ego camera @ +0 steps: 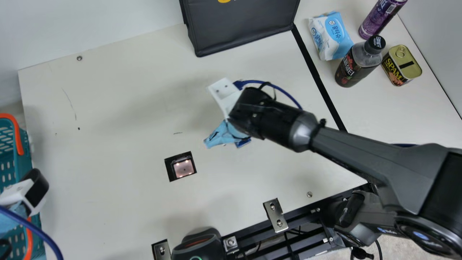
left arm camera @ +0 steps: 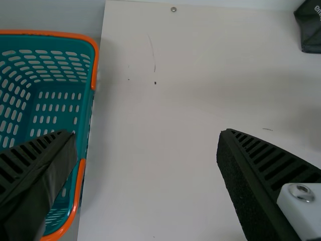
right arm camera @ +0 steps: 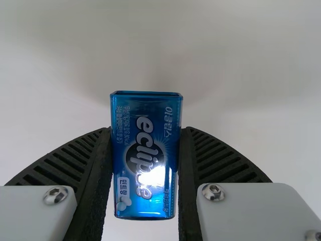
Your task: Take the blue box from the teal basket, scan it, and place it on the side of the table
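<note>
Cream tbl (ego camera: 126, 108); blue box (right arm camera: 145, 108) lengthwise along R jaws, end past tips.

the right arm (ego camera: 346, 148) slants inward, jaws clamped partway; the left arm (ego camera: 16, 193) holds its jaws wide.

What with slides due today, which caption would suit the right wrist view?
Glossy blue printed box clamped in the right gripper, between black ribbed fingers, with the cream table beyond.

Black bag (ego camera: 242, 27) — wipes (ego camera: 330, 36), bottle (ego camera: 355, 68), purple can (ego camera: 380, 18), tin (ego camera: 402, 65)
</note>
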You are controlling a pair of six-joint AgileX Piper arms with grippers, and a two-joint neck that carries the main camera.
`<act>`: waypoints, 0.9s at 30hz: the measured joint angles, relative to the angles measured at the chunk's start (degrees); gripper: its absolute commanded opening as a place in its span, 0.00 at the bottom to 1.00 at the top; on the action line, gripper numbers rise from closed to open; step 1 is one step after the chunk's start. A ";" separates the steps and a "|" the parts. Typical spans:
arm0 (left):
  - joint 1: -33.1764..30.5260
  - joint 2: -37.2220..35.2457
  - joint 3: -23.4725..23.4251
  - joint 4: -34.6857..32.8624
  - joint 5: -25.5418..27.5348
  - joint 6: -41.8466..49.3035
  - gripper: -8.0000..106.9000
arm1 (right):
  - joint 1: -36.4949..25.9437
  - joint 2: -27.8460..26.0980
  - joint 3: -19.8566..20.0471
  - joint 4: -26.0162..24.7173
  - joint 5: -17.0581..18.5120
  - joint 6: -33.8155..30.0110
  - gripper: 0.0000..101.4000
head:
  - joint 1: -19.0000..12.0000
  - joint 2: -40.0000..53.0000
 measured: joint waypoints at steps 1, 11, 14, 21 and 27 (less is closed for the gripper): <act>0.00 0.00 0.00 0.00 0.00 0.00 0.85 | -1.16 -1.00 0.98 0.22 -0.05 -0.48 0.00 | 0.00 0.00; 0.00 0.00 0.00 0.00 0.00 0.00 0.85 | -14.34 -10.85 10.36 2.01 -0.07 -7.06 0.00 | 0.00 0.00; 0.00 0.00 0.00 0.00 0.00 0.00 0.85 | -19.25 -13.67 13.05 2.52 0.23 -9.83 0.00 | 0.00 0.00; 0.00 0.00 0.00 0.00 0.00 0.00 0.85 | -31.10 -19.75 17.55 4.50 1.40 -17.88 0.00 | 0.00 0.00; 0.00 0.00 0.00 0.00 0.00 0.00 0.85 | -42.33 -23.11 19.53 6.44 2.31 -25.70 0.00 | 0.00 0.00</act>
